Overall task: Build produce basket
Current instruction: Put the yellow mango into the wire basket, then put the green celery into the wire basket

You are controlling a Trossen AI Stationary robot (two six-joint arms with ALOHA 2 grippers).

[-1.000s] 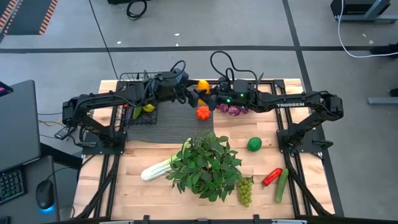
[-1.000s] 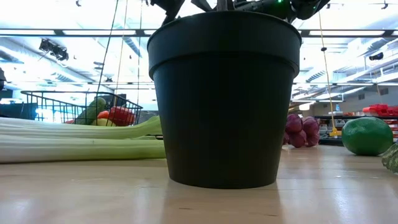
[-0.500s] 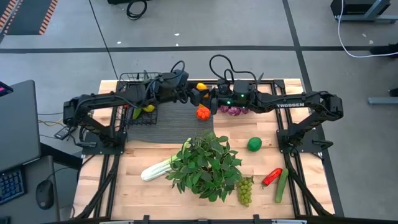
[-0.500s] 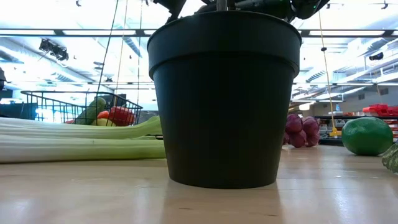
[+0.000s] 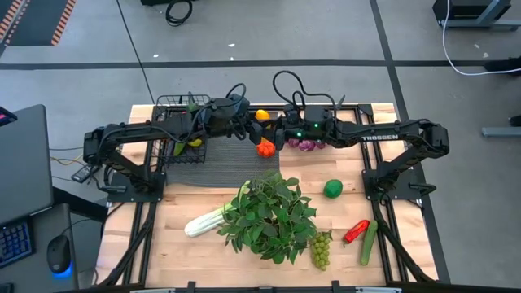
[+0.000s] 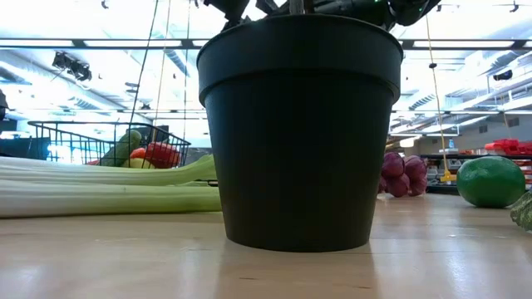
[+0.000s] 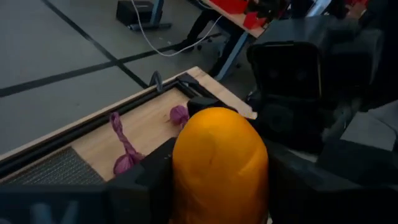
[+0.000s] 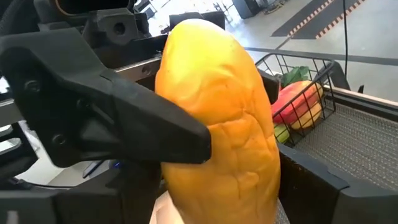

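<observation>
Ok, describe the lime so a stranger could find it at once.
Start at the big leafy potted plant mid-table. Just beyond its foliage, toward the right arm's base, the lime sits alone on bare wood: a round, smooth, plain green ball, unlike the long cucumber and bunched grapes.

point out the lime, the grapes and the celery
lime (image 5: 332,189), high view, centre of its round top
grapes (image 5: 321,249), high view, middle of the bunch
celery (image 5: 203,221), high view, pale stalk

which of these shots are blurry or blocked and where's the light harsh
Low view: black pot blocks the middle, bright ceiling lights behind wash out the background. Left wrist view: orange pepper fills the foreground, soft-focused. Right wrist view: the pepper looms close, glare beyond the basket. High view: evenly lit, sharp.
</observation>
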